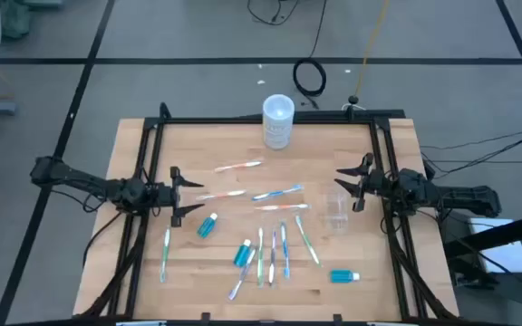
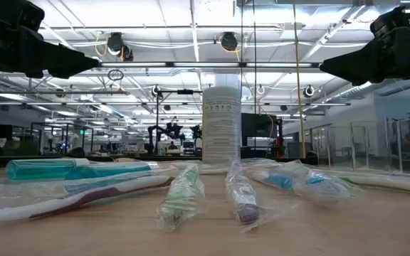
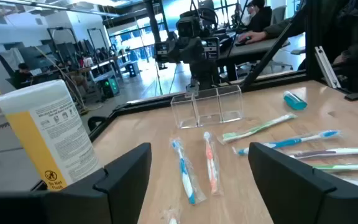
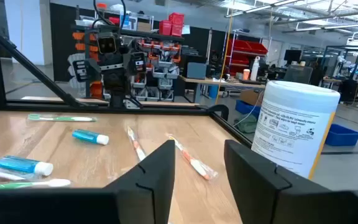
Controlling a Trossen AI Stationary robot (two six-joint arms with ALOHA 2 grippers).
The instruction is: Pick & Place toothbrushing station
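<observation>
Both arms are parked at the table's sides in the overhead shot: left gripper [image 1: 187, 192] at the left edge with its fingers spread wide and empty, right gripper [image 1: 350, 186] at the right, jaws partly apart, nothing in them. The clear cup [image 1: 335, 210] sits right of centre, just below the right gripper. Toothbrushes [image 1: 276, 192] and teal tubes [image 1: 207, 225] lie scattered across the middle and lower table [image 1: 397, 145].

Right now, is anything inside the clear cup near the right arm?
The clear cup looks empty: bare wood shows through its walls in the high view and the left wrist view. All toothbrushes and tubes seen lie loose on the table. Its far inner corners are hard to judge through the glare.
</observation>
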